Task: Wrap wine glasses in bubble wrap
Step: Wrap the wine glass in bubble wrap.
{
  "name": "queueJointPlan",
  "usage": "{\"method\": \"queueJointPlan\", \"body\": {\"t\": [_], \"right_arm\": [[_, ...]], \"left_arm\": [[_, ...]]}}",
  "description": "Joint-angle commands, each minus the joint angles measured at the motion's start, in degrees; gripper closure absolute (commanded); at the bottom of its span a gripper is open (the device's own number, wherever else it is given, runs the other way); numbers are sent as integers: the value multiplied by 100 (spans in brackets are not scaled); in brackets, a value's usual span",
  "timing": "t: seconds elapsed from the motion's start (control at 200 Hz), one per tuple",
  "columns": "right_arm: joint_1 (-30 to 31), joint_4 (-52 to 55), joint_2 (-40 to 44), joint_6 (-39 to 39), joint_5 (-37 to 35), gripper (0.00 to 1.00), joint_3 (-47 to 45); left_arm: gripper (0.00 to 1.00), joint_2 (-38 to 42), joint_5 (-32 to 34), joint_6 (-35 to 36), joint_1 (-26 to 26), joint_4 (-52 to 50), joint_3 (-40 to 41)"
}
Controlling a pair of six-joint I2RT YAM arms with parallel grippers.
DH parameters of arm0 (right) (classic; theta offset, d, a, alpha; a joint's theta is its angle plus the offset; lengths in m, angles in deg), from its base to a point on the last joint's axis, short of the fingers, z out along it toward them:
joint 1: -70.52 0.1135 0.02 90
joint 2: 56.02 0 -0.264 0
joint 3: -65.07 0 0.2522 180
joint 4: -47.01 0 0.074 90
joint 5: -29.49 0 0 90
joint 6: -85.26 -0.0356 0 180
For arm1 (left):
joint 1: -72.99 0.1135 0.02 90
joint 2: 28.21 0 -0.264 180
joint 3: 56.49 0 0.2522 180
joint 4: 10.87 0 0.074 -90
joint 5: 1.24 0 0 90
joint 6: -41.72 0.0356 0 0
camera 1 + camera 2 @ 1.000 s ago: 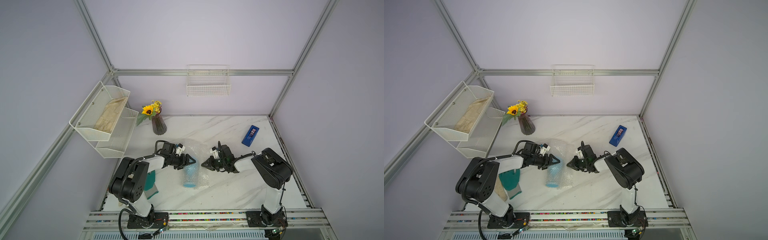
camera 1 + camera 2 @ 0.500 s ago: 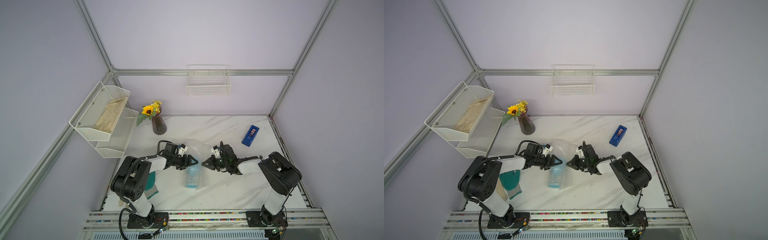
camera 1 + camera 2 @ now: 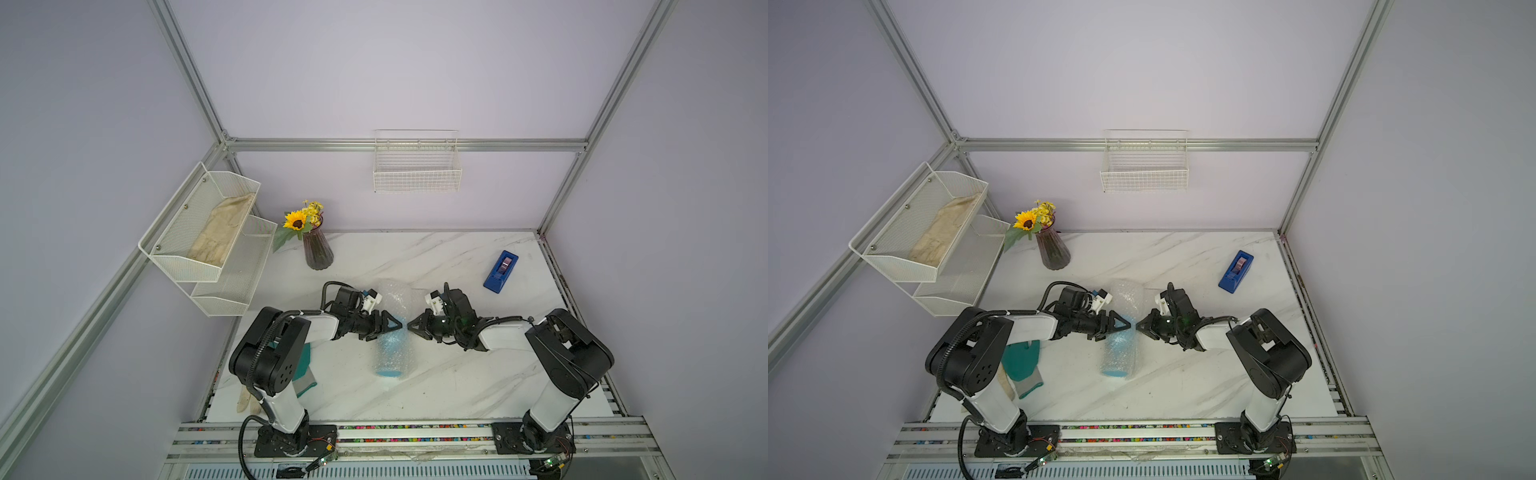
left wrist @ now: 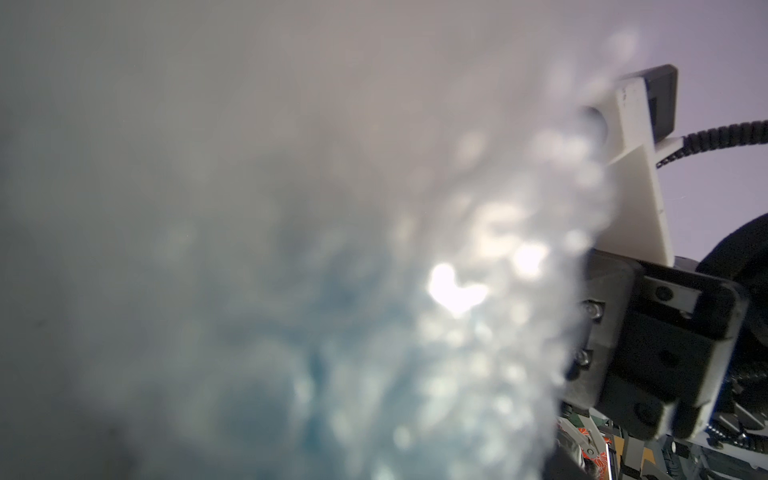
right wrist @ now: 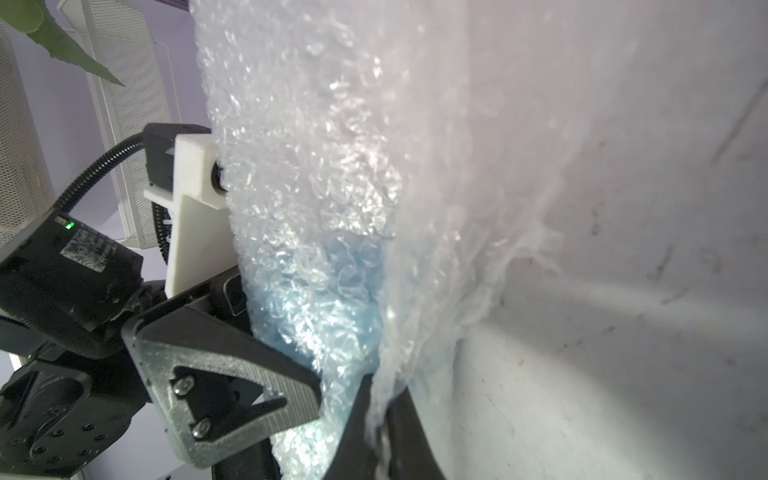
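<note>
In both top views the light-blue wine glass (image 3: 388,353) (image 3: 1119,353) lies on its side mid-table, rolled inside the clear bubble wrap (image 3: 392,297) (image 3: 1127,293). My left gripper (image 3: 392,323) (image 3: 1124,323) reaches in from the left, one finger (image 5: 232,374) resting against the roll; its other finger is hidden. The left wrist view is filled with blurred bubble wrap (image 4: 457,291). My right gripper (image 3: 412,325) (image 3: 1140,325) meets the roll from the right. In the right wrist view this gripper (image 5: 380,401) is shut on a bunched edge of the bubble wrap (image 5: 311,166), blue glass (image 5: 324,291) showing through.
A dark vase with a sunflower (image 3: 318,251) stands at the back left. A blue tape dispenser (image 3: 500,271) lies at the back right. A teal glove (image 3: 307,365) lies by the left arm's base. A white mesh shelf (image 3: 208,249) hangs on the left wall.
My left gripper has slid right with the roll. The right gripper stays pinched on the wrap's edge while its elbow swings out to the right.
</note>
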Motion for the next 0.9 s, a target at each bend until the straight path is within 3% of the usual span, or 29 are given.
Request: {"method": "queueJointPlan", "body": {"t": [0.0, 0.185, 0.65, 0.895], "right_arm": [[100, -204, 344, -78, 15, 89, 36], [115, 80, 460, 1, -115, 89, 133], [232, 736, 477, 176, -395, 89, 471], [319, 888, 423, 239, -511, 89, 611]], "left_arm": [[16, -140, 262, -63, -60, -159, 47], [0, 189, 845, 459, -47, -1450, -352], [0, 610, 1665, 777, 1, -2871, -779], [0, 1105, 1513, 866, 1, -3107, -838]]}}
